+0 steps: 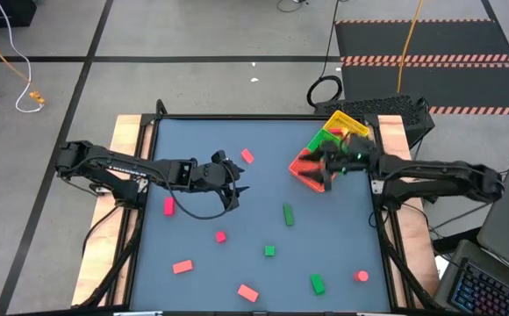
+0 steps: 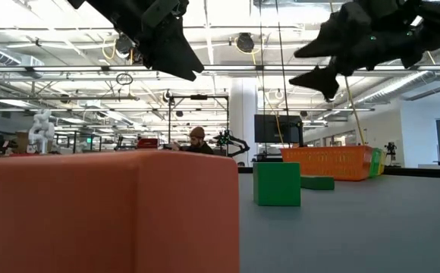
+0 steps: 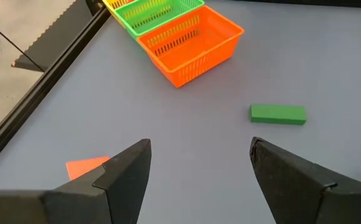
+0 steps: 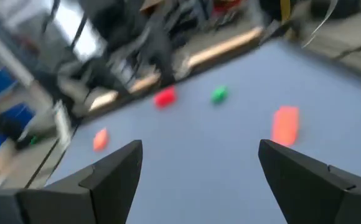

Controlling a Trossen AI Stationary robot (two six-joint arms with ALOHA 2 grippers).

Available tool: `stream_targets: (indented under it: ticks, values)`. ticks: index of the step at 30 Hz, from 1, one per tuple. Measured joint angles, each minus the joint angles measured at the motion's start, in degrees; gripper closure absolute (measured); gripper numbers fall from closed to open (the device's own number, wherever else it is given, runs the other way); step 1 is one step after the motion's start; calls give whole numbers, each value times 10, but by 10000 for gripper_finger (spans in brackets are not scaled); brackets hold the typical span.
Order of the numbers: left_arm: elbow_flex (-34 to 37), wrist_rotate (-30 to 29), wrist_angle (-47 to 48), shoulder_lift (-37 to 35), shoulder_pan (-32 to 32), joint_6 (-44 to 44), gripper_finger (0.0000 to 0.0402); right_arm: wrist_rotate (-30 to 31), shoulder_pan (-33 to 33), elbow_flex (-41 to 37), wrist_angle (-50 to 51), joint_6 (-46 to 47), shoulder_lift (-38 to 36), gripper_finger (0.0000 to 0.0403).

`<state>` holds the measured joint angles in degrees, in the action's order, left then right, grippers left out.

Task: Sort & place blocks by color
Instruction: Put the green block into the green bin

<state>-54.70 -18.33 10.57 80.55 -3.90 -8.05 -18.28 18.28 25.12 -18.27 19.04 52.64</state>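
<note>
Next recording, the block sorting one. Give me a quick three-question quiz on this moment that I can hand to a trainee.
1. True or false: the left gripper is shut on a block.
2. Multiple choice: the right gripper is A) over the tray, B) beside the green bar at mid-table, C) off the table.
3. Short answer: in the left wrist view, what colour is the tray compartment nearest the camera?

Key
1. False. Its fingers stand apart with nothing between them.
2. A. It is above the tray near the table's far right corner, fingers apart and empty.
3. Orange-red; the green compartment lies behind it.
</note>
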Motion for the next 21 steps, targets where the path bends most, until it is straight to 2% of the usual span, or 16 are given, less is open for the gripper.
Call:
stream_targets:
  ticks: [7, 10, 17, 21]
  values:
    - [0, -1, -5, 0, 7, 22, 131, 148, -176, 7, 36, -35, 71, 90]
    - [0, -2, -21, 0, 14, 33, 130, 219, -228, 36, 53, -31, 108, 90]
    - [0, -2, -49, 0, 38, 34, 130, 338, -301, 156, 190, 17, 223, 90]
    - [0, -2, -44, 0, 43, 32, 130, 353, -309, 242, 308, 118, 303, 94]
